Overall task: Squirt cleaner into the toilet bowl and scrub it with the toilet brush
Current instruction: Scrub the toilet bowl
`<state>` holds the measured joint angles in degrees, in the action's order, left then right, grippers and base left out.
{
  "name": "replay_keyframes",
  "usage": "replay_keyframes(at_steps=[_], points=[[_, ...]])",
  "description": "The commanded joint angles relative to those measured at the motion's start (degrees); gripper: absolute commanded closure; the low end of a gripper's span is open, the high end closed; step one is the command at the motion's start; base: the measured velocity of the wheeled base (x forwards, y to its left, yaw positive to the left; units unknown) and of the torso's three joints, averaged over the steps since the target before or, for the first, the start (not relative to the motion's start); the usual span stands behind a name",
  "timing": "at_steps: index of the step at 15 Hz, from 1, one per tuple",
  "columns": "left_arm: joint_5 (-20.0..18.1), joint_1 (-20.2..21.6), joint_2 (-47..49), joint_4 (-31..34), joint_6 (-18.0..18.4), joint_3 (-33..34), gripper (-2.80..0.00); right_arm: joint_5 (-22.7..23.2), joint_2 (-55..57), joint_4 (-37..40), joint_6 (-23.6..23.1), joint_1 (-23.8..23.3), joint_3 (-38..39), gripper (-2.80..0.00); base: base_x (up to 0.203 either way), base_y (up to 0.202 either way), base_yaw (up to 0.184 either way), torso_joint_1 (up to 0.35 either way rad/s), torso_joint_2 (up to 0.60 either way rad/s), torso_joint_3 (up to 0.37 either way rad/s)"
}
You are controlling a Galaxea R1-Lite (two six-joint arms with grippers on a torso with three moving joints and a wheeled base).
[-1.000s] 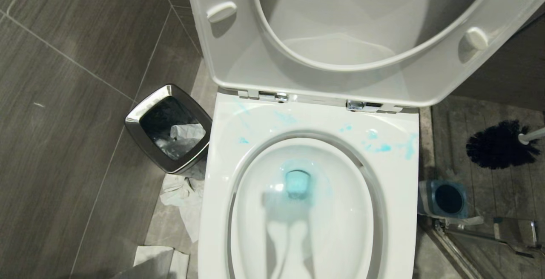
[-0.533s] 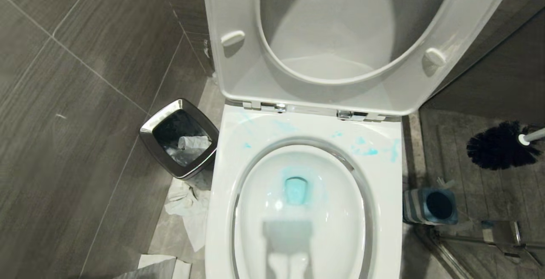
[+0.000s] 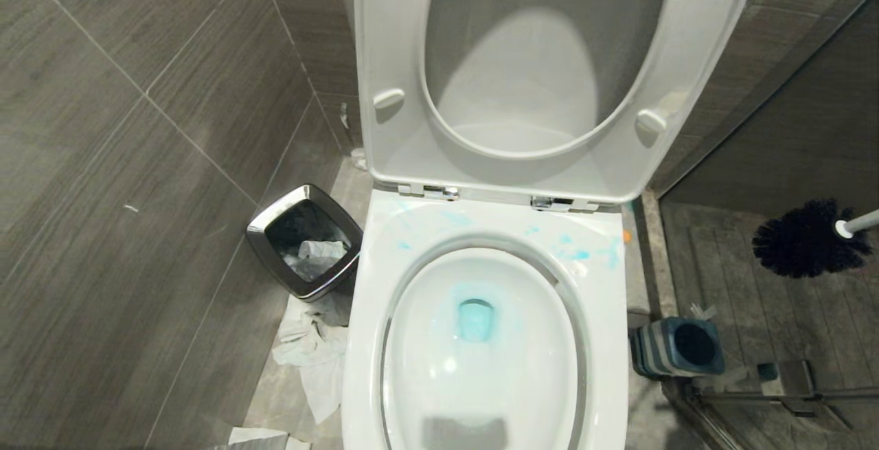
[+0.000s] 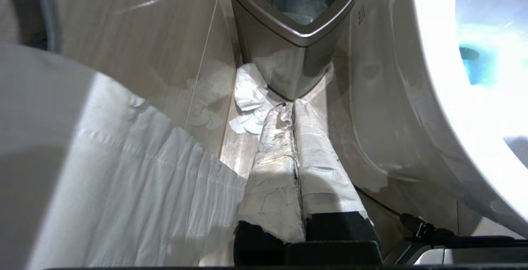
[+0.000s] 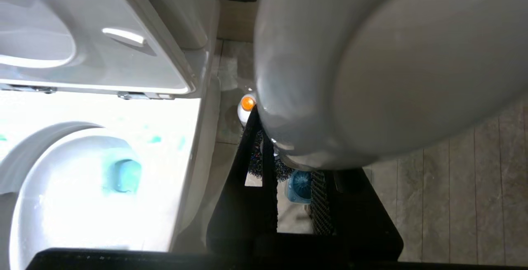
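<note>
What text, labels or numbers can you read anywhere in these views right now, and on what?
None legible.
Toilet: a small dark mark on its outer side in the left wrist view, too blurred to read.
Cleaner: only its orange cap shows beside the toilet; its label is hidden.
Trash bin, brush holder: no print visible.

White toilet bowl (image 3: 604, 340) with turquoise water and blue smears on its rim, black-bristled toilet brush (image 3: 807, 237), blue-and-grey striped holder (image 3: 676, 348), chrome-rimmed bin (image 3: 305, 240), grey streaked floor tiles (image 3: 103, 264), seemingly orange-capped cleaner (image 5: 247, 104).
</note>
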<state>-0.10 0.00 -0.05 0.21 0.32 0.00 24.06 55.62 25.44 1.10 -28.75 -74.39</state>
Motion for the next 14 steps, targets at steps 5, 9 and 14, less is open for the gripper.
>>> replay_keyframes(at_steps=[5,9,14], points=[[0.0,0.1,0.0,0.0,-0.1,0.1,0.0,-2.8,3.1,-0.2,-1.3,3.8,-1.9,0.0,0.0,0.0,0.0,0.003,0.01,0.2],[0.0,0.1,0.0,0.0,0.0,0.1,0.0,-16.5,6.2,-1.1,-1.6,21.2,-3.7,0.0,0.0,0.0,0.0,0.003,0.0,0.202],[0.0,0.1,0.0,0.0,0.0,0.1,0.0,-38.3,13.0,-7.5,-1.1,47.5,-4.8,0.0,0.0,0.0,0.0,0.001,0.0,0.056]])
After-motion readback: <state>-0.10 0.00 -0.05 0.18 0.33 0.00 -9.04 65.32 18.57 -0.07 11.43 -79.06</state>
